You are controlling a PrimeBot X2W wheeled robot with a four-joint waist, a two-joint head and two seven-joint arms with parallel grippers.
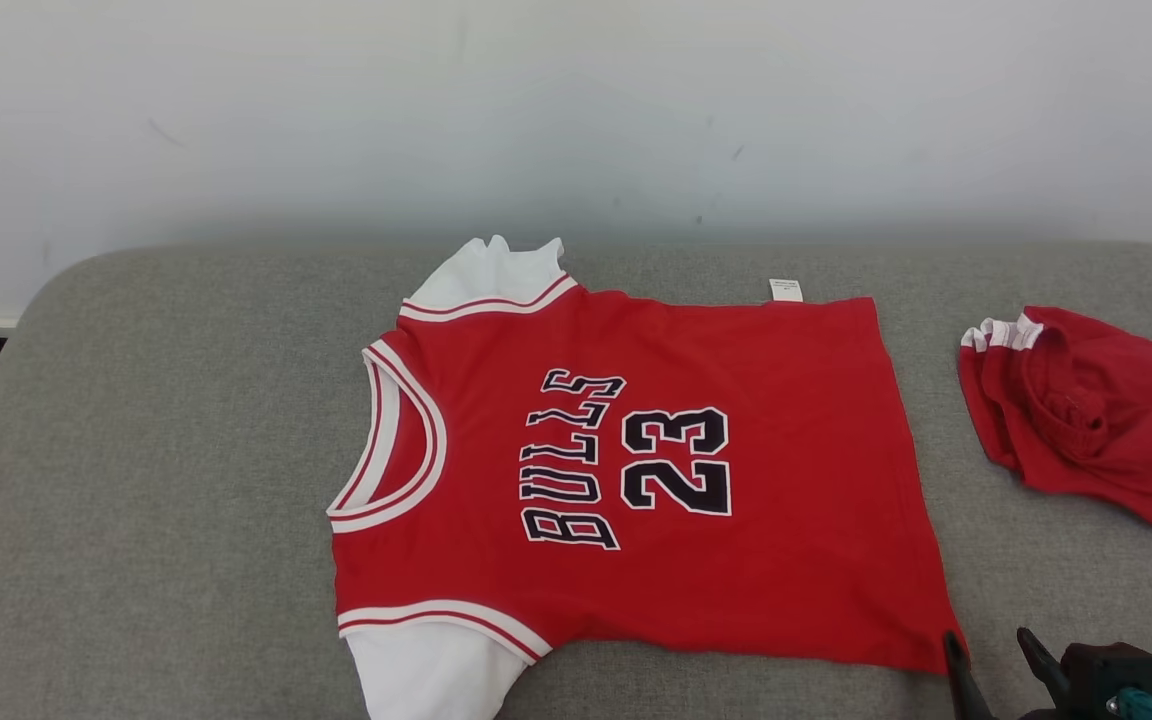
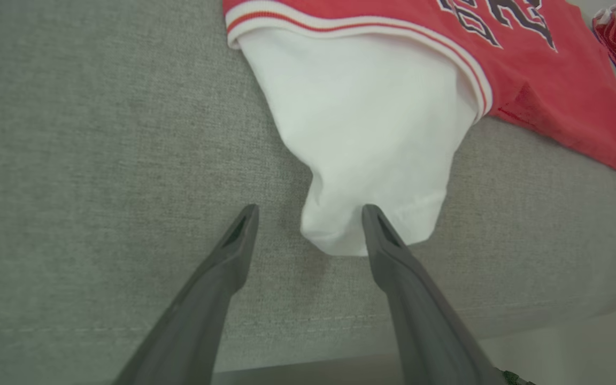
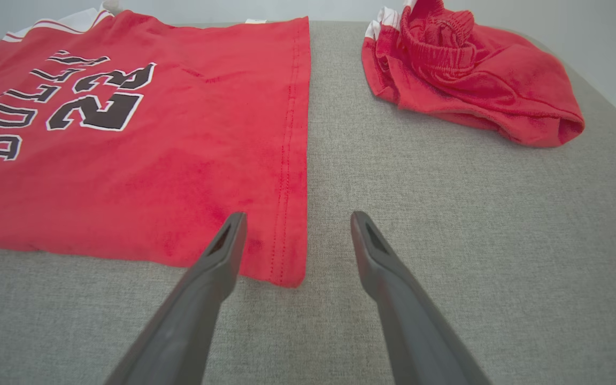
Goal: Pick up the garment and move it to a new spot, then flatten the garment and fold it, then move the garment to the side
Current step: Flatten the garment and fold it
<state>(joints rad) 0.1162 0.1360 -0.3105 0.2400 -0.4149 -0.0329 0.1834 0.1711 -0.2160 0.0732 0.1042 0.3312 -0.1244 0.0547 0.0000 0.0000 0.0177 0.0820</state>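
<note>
Head view: red jersey (image 1: 786,560) is lying flat on the grey cushion (image 1: 136,450). I am holding the left tool (image 2: 310,211) spread at its white sleeve (image 2: 361,123), the right tool (image 3: 298,214) spread at its hem corner (image 3: 286,267). Flattening looks done; folding is remaining.

"BULLS" and "23" on red jersey (image 1: 636,470)

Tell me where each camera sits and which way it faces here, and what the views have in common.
Head view: on the head, looking forward and down on the Bulls jersey, red shorts and grey cushion; right gripper at lower right.
Left wrist view: along the open left gripper at the jersey's white sleeve.
Right wrist view: along the open right gripper at the jersey's hem corner.
All three share jersey and shorts.
</note>
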